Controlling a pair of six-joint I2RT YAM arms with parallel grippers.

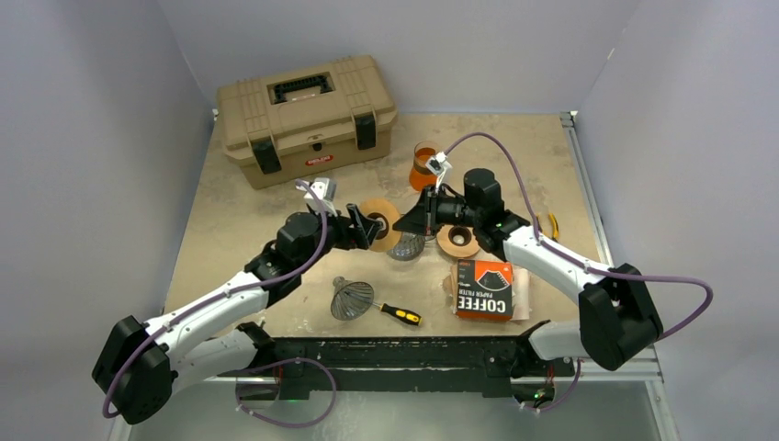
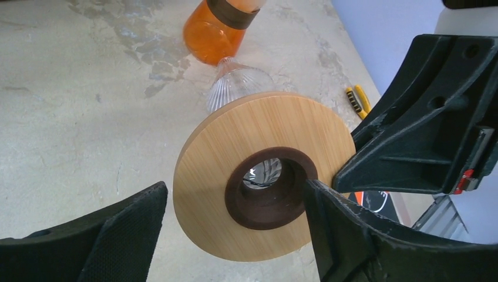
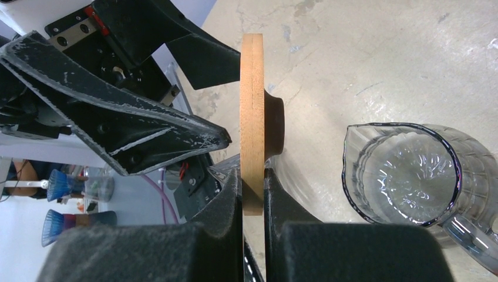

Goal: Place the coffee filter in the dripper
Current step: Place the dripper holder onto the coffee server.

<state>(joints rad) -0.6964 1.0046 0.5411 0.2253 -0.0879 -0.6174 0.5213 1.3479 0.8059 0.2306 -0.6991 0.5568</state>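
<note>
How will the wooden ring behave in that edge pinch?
The wooden ring looks stiff: the right gripper pinches its rim without any visible bending. Smooth faces and a small pad contact suggest it could pivot or slip. Round, so probably rolls if dropped on edge.

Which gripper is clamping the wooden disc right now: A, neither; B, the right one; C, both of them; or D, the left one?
B: the right gripper pinches the wooden disc by its edge, while the left gripper stands open around it.
</note>
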